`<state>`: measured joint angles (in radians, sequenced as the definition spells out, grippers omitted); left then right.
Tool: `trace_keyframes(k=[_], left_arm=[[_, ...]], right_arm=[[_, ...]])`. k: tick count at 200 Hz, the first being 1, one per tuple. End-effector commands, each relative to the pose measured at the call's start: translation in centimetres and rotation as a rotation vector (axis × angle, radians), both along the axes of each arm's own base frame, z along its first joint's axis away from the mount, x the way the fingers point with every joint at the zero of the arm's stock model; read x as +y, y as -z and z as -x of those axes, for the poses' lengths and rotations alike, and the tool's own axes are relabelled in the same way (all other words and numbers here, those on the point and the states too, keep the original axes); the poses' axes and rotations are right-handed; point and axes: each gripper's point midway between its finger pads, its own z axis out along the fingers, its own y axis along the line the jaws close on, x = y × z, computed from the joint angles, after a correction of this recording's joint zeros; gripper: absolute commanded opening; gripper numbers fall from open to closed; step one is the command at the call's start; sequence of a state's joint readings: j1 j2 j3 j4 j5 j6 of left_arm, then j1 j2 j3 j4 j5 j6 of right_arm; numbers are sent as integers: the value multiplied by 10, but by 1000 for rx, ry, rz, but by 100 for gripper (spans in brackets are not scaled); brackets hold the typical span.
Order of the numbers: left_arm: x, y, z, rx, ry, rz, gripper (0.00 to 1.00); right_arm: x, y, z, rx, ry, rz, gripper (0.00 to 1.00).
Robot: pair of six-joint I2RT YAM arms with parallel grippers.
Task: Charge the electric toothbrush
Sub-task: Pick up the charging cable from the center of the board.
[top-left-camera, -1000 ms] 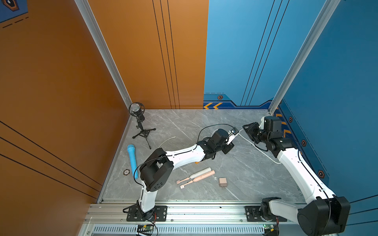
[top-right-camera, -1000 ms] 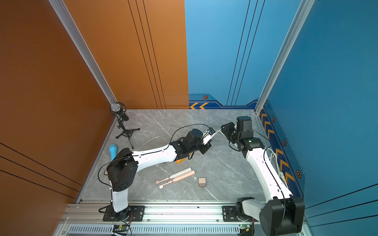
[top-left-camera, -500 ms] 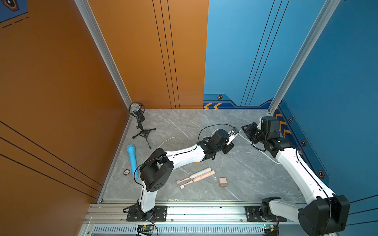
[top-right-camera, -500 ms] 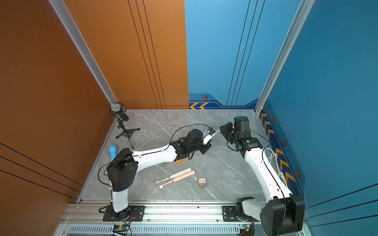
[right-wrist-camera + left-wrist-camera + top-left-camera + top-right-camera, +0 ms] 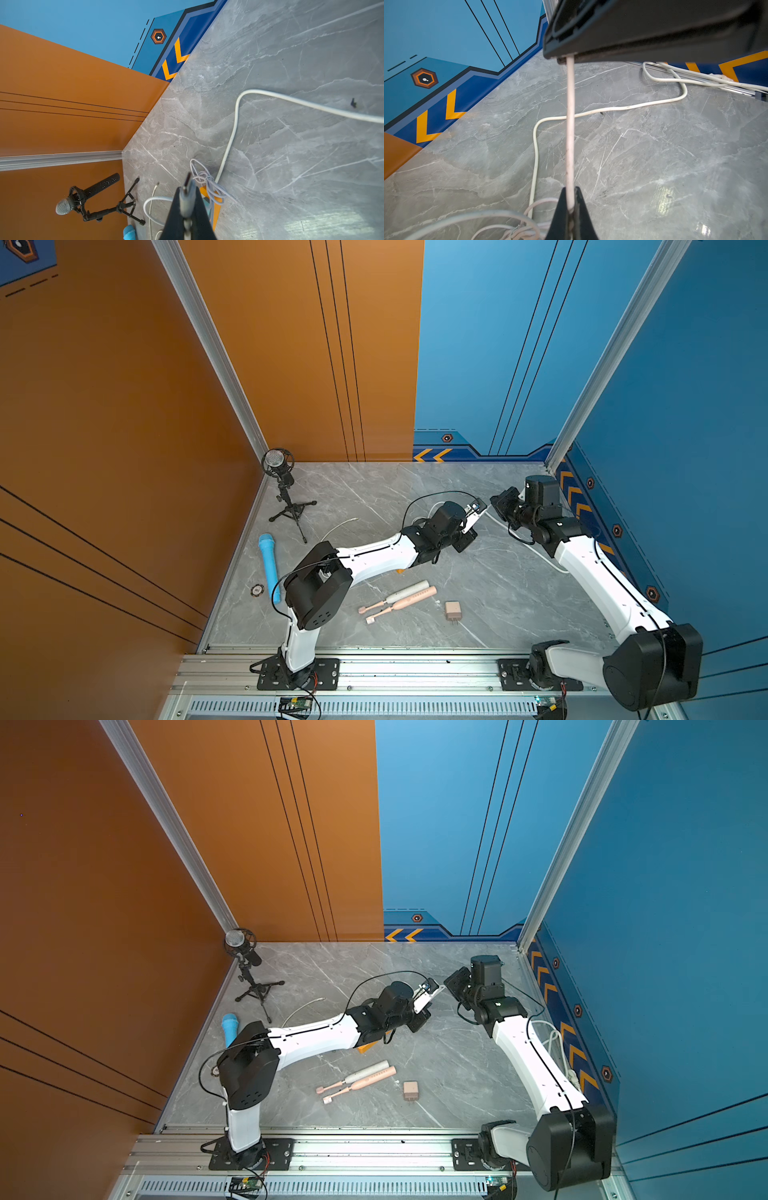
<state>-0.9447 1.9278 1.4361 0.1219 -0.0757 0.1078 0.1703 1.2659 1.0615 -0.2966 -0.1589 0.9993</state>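
**Where the wrist views tell more**

Though the top views hide both grips, the left wrist view shows the left gripper (image 5: 569,199) pressed onto a taut pale cable (image 5: 569,124). The right wrist view shows the right gripper (image 5: 187,195) pinching a grey plug (image 5: 186,186). The pink toothbrush (image 5: 401,605) and white toothbrush (image 5: 395,596), slim and parallel, lie just beside the adapter (image 5: 452,610). Both grippers hang well apart from that adapter.

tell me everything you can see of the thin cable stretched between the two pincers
The thin pale pink charging cable looks smooth and rubbery. It runs taut above the grey marble tabletop, from the shut left pincer, which pinches its cord, to the shut right pincer, which clamps its grey metal-tipped plug. Its slack seems to lie in loose loops on the tabletop.
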Motion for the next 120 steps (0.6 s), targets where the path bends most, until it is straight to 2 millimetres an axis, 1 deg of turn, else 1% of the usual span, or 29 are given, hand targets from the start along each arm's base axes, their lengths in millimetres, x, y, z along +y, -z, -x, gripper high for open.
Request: trace_keyframes(k=[1,10,24,27,33,37,57,65,72,80,85,95,104,120], left_arm=[[-4,-31,3,-34,-6,54,0],[-5,-31,4,-33,-7,55,0],[-1,-35,5,-28,-21,65,0],[0,-37,5,-26,-24,67,3],[4,-40,6,-15,-34,75,16],[7,-42,8,-2,-41,80,22],[24,-54,25,114,-50,116,37],[34,-54,32,167,-76,114,43],[43,-55,41,215,-96,115,46],[54,-52,52,272,-120,118,49],[65,-42,61,326,-144,98,52],[80,-34,77,419,-180,114,57],[92,-21,92,519,-215,123,60],[109,-1,118,658,-260,112,63]], right_arm=[[-5,-6,-5,-42,7,62,0],[-5,-10,-6,-62,-14,91,0],[-2,-23,-7,-120,-76,155,0],[0,-26,-7,-136,-97,170,0],[3,-29,-6,-162,-138,204,0],[5,-31,-6,-176,-168,224,0],[16,-35,-3,-236,-333,272,0],[22,-35,-1,-261,-407,277,0],[28,-36,1,-281,-472,284,0],[37,-38,6,-312,-557,287,0],[46,-41,11,-337,-620,282,0],[60,-42,23,-374,-741,292,0],[71,-44,35,-402,-837,297,0],[82,-45,48,-434,-934,301,0]])
